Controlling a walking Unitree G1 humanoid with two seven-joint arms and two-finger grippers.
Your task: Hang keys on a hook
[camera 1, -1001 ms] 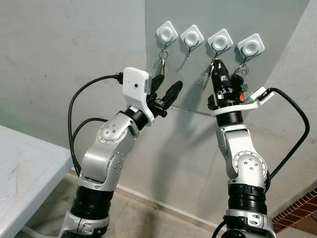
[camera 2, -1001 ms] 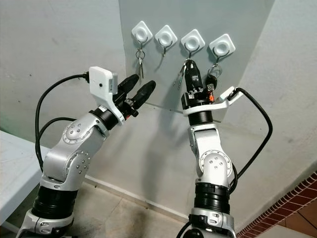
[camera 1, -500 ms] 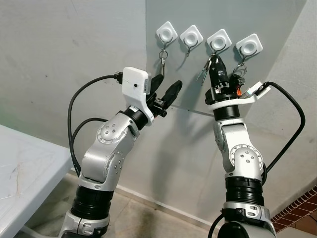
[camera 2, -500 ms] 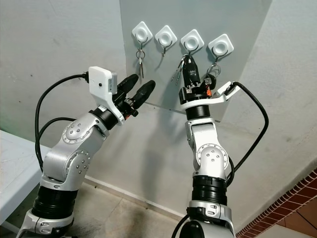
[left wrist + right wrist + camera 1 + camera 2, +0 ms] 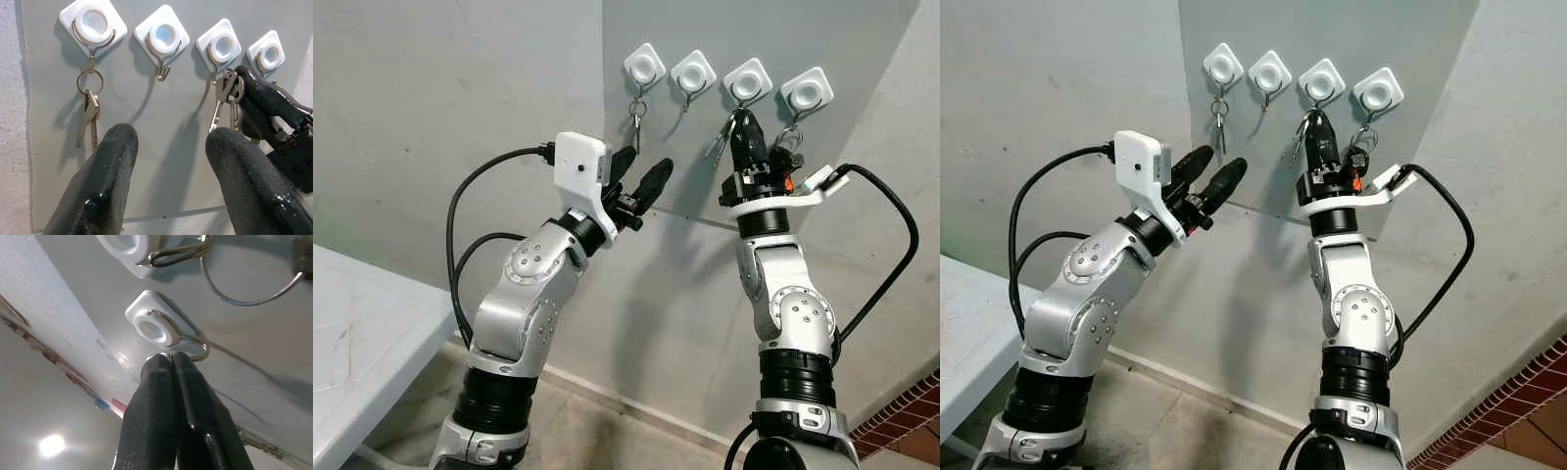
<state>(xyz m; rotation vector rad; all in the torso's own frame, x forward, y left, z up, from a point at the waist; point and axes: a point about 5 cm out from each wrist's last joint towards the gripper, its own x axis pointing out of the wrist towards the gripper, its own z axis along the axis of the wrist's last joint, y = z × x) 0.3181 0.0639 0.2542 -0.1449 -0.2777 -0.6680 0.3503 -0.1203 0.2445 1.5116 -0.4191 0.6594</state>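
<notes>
Four hooks (image 5: pixel 164 41) sit in a row on the grey panel (image 5: pixel 862 39). The right tool (image 5: pixel 741 125) is raised to the third hook (image 5: pixel 218 49), its fingers pressed together on the keys (image 5: pixel 226 98), whose ring lies at that hook's wire, probably so it can slip on; whether it is fully seated I cannot tell. The left tool (image 5: pixel 641 176), fingers apart and holding nothing, points at the panel from lower left. Another key set (image 5: pixel 89 110) hangs from the leftmost hook.

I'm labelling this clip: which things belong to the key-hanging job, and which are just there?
Job:
- right end effector, shut on the keys
- third hook

Just there:
- left end effector, open
- hung keys
- empty second hook
- table
</notes>
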